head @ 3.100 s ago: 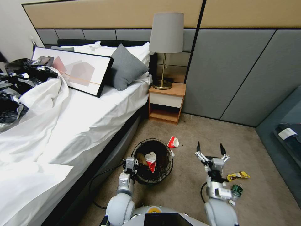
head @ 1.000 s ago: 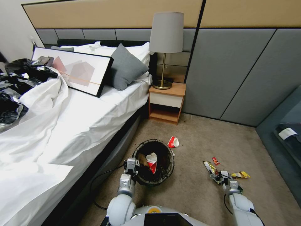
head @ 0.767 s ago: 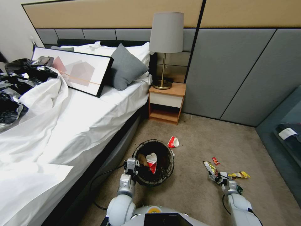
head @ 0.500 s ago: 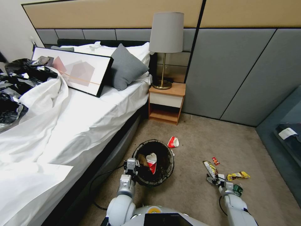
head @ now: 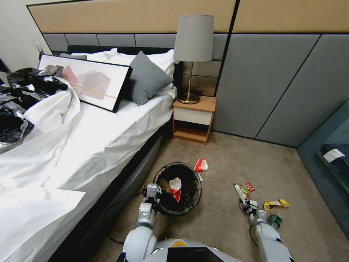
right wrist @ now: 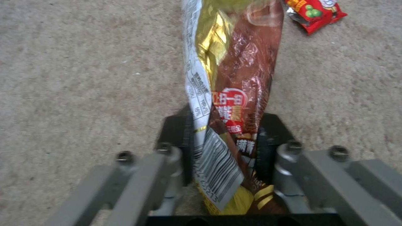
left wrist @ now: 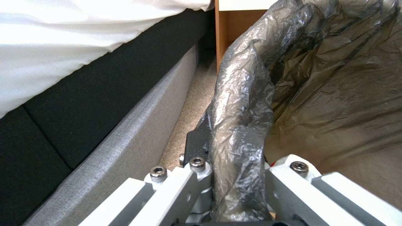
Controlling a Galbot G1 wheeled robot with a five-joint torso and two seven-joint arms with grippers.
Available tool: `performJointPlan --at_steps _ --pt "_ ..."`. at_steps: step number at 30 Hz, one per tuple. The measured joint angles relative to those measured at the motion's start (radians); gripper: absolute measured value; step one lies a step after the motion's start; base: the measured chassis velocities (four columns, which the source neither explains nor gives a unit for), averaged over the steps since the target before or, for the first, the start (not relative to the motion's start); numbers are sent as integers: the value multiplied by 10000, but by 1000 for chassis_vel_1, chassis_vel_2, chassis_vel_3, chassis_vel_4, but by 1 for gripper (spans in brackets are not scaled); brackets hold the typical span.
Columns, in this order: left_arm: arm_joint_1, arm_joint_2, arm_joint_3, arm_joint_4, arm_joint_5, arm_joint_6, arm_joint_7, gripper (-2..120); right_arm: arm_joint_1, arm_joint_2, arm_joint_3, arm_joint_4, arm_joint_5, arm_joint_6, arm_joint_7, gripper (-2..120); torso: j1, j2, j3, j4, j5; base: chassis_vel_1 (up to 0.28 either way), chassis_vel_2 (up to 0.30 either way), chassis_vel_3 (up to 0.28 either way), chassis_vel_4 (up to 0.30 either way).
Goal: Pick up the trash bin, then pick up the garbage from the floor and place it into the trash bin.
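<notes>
The trash bin point(head: 193, 198), round with a black bag liner point(left wrist: 241, 103) over its rim, stands on the carpet beside the bed. My left gripper point(head: 152, 191) point(left wrist: 234, 175) is shut on the near rim. Inside lie a red-and-white cup point(head: 175, 187) and a tan peel point(head: 165, 185). Low over the carpet on the right, my right gripper point(head: 248, 208) point(right wrist: 228, 138) is closing on a brown-and-gold snack wrapper point(head: 241, 191) point(right wrist: 238, 78). More garbage lies around it: a small red wrapper point(head: 250, 187) point(right wrist: 315, 11), a yellow wrapper point(head: 276, 203), a green-labelled bottle point(head: 275, 220) and a crushed cup point(head: 200, 165).
The bed point(head: 91, 145) runs along the left, its grey base point(left wrist: 125, 125) close to the bin. A wooden nightstand point(head: 192, 122) with a lamp point(head: 192, 54) stands against the far wall. A dark blue seat point(head: 327, 163) borders the right. Open carpet lies between bin and wrappers.
My right arm dropped from a raised, open pose to the floor, closing on the brown-and-gold wrapper, and has since drifted slightly left with it. The left gripper and bin have not moved.
</notes>
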Motion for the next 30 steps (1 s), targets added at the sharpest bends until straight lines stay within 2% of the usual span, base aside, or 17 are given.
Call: performJointPlan --at_steps 1,5,7,17,19,20,21,24,25,27,29,30 --pt "0 0 0 0 0 0 0 1 0 0 0 0 0 0 0 21 0 0 0 0 0 0 0 0 0" --pt "-8 8 2 5 -3 0 2 1 -58 39 33 11 -40 76 94 3 0 0 1 -6 -11 0 0 0 0" --pt "-12 10 0 5 -6 0 2 1 -74 54 41 10 -50 91 118 0 0 0 1 -7 -14 0 0 0 0" --pt "-14 12 0 5 -12 0 3 1 -323 123 -36 422 61 293 445 0 1 -1 4 -15 -4 0 0 0 0" --pt "-18 0 13 21 -13 0 5 1 -635 199 -146 1265 356 367 632 0 1 -1 3 -17 -7 0 0 0 0" --pt "-18 0 13 21 -13 0 5 1 -635 199 -146 1265 356 367 632 0 1 -1 3 -17 -7 0 0 0 0" --pt "-19 -1 26 44 -10 0 8 1 -838 273 -204 1893 495 461 718 0 1 -1 3 -16 -10 0 0 0 0" --pt "-16 -1 43 108 21 0 12 1 -1354 523 -414 3631 611 1093 859 0 0 -2 3 -7 -10 0 0 0 0" --pt "-16 -1 43 108 21 0 12 1 -1354 523 -414 3631 611 1093 859 0 0 -2 3 -7 -10 0 0 0 0" --pt "-12 2 46 125 29 0 17 1 -1737 669 -595 4690 743 1430 848 0 1 -1 3 -8 -11 0 0 0 0" --pt "-11 5 46 130 29 0 19 1 -1841 712 -656 4964 776 1563 812 0 0 -1 3 -10 -10 0 0 0 0" --pt "-13 6 46 154 30 0 24 1 -2116 817 -818 5711 844 2060 531 0 1 -1 3 -8 -9 0 0 0 0"
